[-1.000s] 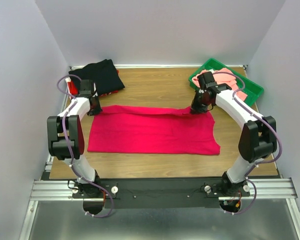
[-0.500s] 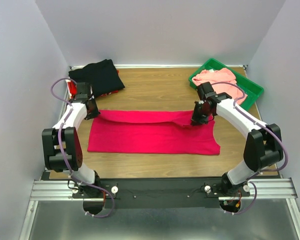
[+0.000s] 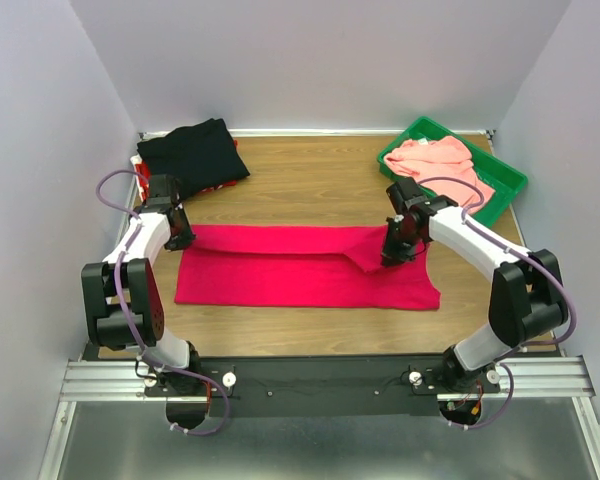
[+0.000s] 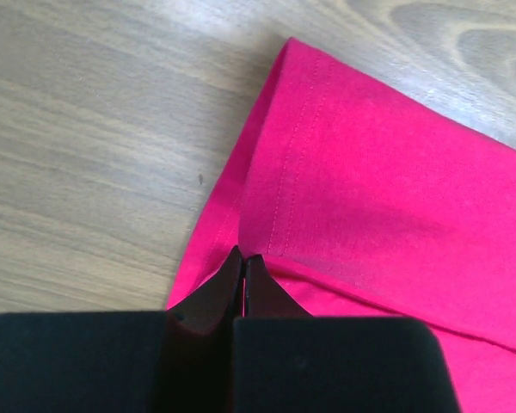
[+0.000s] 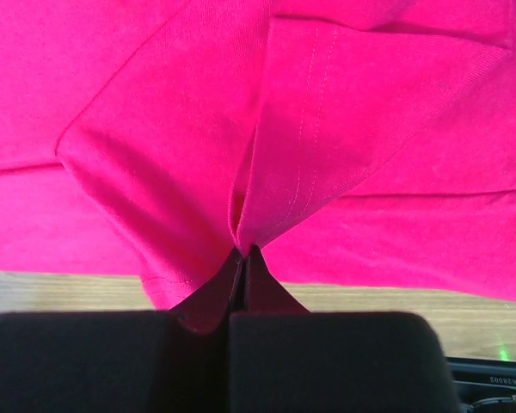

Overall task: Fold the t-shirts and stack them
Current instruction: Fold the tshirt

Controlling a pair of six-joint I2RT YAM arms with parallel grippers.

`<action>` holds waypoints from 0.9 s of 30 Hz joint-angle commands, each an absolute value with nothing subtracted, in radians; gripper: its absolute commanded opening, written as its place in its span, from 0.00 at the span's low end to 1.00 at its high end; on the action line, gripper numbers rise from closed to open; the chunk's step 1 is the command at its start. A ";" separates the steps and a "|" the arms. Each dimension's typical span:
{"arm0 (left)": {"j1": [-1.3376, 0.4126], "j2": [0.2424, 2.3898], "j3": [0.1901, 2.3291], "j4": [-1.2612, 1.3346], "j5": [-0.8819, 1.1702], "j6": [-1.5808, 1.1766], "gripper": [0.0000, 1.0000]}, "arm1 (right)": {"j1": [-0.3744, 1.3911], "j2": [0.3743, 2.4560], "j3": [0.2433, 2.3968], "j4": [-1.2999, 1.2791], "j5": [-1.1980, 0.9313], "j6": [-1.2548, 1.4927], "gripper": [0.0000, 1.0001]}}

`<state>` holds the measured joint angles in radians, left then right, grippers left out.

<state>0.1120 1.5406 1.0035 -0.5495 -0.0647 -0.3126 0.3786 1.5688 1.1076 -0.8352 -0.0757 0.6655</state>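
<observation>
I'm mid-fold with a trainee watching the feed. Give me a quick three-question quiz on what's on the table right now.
1. True or false: the salmon-pink t-shirt lies in the green tray.
2. Fill in: the black t-shirt sits at the far ___ corner of the table.
3. The left fingers and right fingers are pinched shut on which garment? A) black t-shirt B) crimson t-shirt C) salmon-pink t-shirt

Key: 1 true; 2 left; 3 B.
</observation>
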 commanded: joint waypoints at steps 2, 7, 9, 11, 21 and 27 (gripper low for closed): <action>0.140 1.516 1.002 -0.580 -0.112 -0.316 0.00 | 0.411 1.534 1.091 -0.880 -0.077 0.678 0.02; 0.153 1.505 1.023 -0.606 -0.113 -0.307 0.56 | 0.443 1.496 1.072 -0.913 -0.124 0.667 0.42; 0.155 1.506 1.046 -0.617 -0.120 -0.301 0.68 | 0.445 1.482 1.068 -0.922 -0.138 0.657 0.56; 0.153 1.512 1.078 -0.624 -0.124 -0.295 0.75 | 0.446 1.473 1.078 -0.931 -0.118 0.641 0.65; 0.025 1.555 1.201 -0.574 -0.037 -0.302 0.75 | 0.434 1.673 1.262 -0.871 0.167 0.577 0.63; -0.084 1.608 1.149 -0.440 0.150 -0.402 0.74 | 0.380 1.750 1.273 -0.775 0.184 0.519 0.54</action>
<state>-0.0505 1.5719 1.1828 -0.5198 0.0208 -0.3416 0.4084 1.7214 1.2533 -0.8368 0.1154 0.5652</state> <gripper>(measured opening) 0.741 0.550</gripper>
